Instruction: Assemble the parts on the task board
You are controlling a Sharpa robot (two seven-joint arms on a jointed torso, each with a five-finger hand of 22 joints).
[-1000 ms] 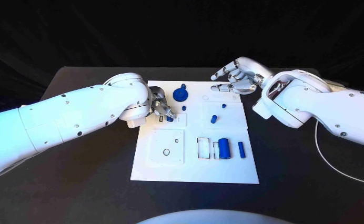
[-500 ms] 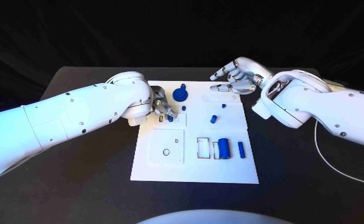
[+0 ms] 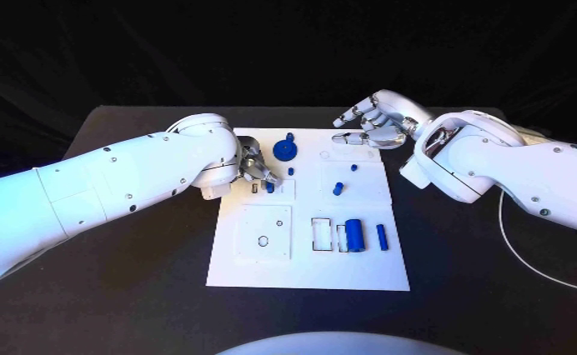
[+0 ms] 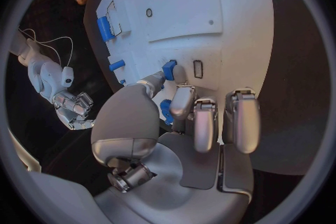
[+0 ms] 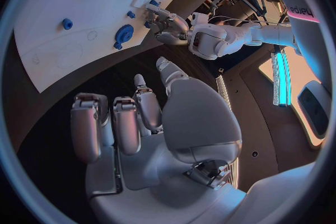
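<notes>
Nothing much has moved since a moment ago: my left hand (image 3: 253, 168) is still at the left edge of the flat white task board (image 3: 307, 276), and my right hand (image 3: 375, 124) still hovers past the board's far right corner.

My left fingers (image 4: 183, 102) are curled in and pinch a small blue peg (image 4: 168, 69) right at the board, beside a little dark rectangle slot (image 4: 197, 69). My big white left arm (image 3: 120, 184) comes in from the left, and most of that hand is in sight from above.

My right fingers (image 5: 115, 126) are bent in loosely and a little apart, with nothing in them. That hand is above the dark black table (image 3: 132, 305), just off the board, not touching it.

On the board I see a round blue knob piece (image 3: 285, 149) at the far end, near my left hand. A short blue peg (image 3: 339, 187) sits in the middle. Nearer to me a fat blue cylinder (image 3: 353, 234) lies next to a thin blue bar (image 3: 383, 237), close together. Just left of the cylinder is an open rectangle slot (image 3: 323, 234). On the near left of the board is a small oval hole (image 3: 263, 241).

A thin white cable (image 3: 511, 247) lies on the table to the right, well apart from the board.
</notes>
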